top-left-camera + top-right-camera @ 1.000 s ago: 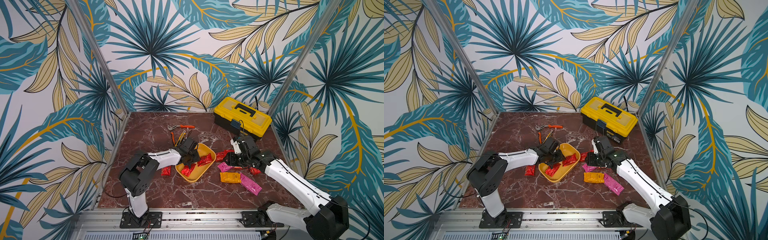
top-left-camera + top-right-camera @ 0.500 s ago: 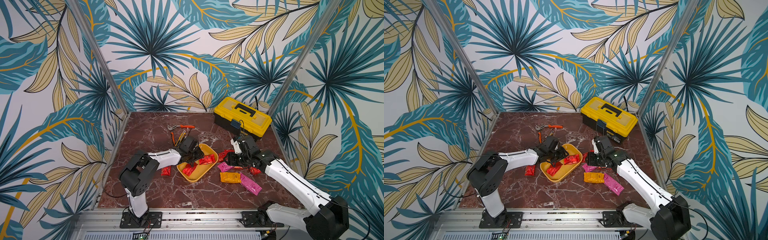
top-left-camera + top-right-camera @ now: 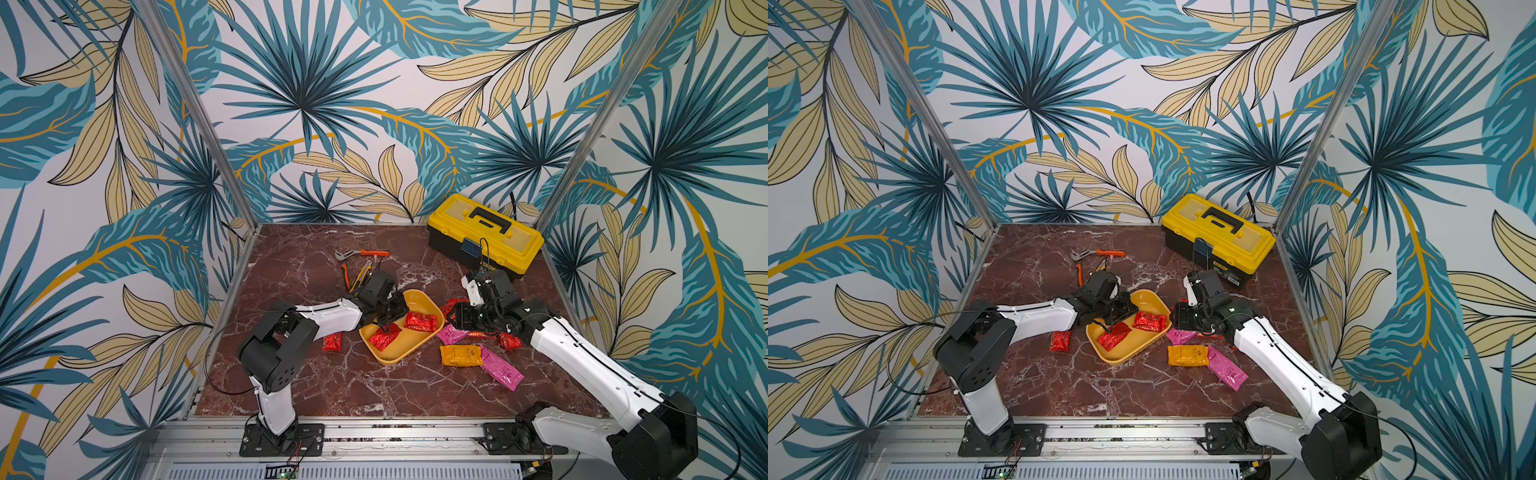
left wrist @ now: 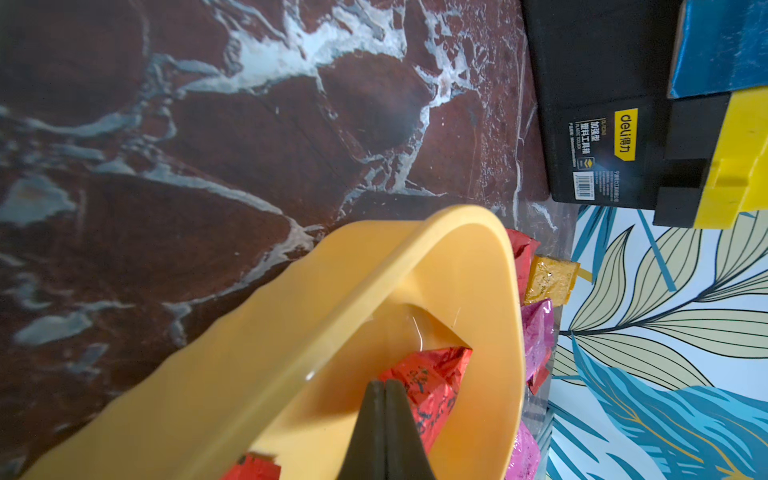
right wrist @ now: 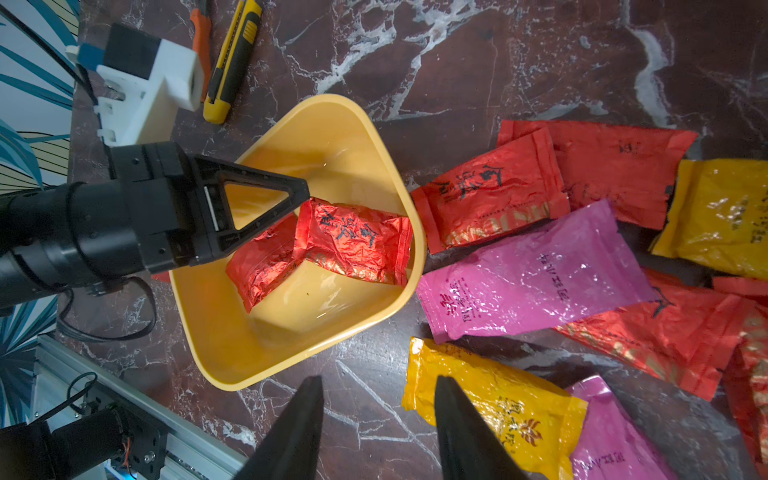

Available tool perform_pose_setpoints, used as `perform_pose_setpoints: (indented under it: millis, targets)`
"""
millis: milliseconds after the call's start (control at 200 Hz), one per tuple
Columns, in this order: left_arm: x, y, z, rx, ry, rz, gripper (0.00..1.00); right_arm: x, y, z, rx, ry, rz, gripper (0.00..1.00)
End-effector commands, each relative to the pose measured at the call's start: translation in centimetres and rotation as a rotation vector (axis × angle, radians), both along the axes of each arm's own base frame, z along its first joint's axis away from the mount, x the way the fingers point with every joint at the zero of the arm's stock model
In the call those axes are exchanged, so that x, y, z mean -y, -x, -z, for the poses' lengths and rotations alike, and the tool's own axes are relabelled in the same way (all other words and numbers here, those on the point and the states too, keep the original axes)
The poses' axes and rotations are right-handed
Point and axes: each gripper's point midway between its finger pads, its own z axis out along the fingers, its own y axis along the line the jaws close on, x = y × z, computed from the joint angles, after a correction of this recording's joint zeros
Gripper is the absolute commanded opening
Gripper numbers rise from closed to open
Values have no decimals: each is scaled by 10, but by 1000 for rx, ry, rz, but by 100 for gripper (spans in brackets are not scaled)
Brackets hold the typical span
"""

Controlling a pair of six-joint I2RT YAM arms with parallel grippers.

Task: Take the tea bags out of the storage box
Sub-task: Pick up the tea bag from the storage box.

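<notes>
Whereas it gaped earlier, left claw (image 4: 384, 384) sits shut inside storage box (image 4: 500, 291).

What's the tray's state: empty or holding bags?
Not empty. Two red bags lie inside the tray. The left gripper is shut at one bag's edge; whether it grips the bag cannot be told.

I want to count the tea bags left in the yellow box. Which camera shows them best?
The right wrist view: both red tea bags in the box show large, print visible. In both top views they are tiny. The left wrist view shows only parts of them, beside the shut left gripper.
</notes>
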Motion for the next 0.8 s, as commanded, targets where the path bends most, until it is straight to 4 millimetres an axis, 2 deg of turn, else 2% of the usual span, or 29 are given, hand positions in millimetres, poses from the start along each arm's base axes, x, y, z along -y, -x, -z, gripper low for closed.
perform_pose_setpoints:
  millis: [0,210,466,641,776,796]
  targets:
    - [2,6,-4,14,17,22,0,1,1,-1,-7,3,-8,49]
    - [-1,6,-24,37,16,37,0,1,0,-3,-2,1,-9,49]
    - [-21,-2,-77,110,45,32,0,0,-1,-4,-2,-4,-8,49]
    - [-49,-9,-117,172,60,-4,0,-2,-1,-4,-7,-10,-11,49]
    - [-89,-11,-144,223,47,-73,0,-4,-2,-7,-8,-20,-20,49]
    - [-98,-8,-142,208,31,-85,0,-5,-3,-7,-8,-23,-20,49]
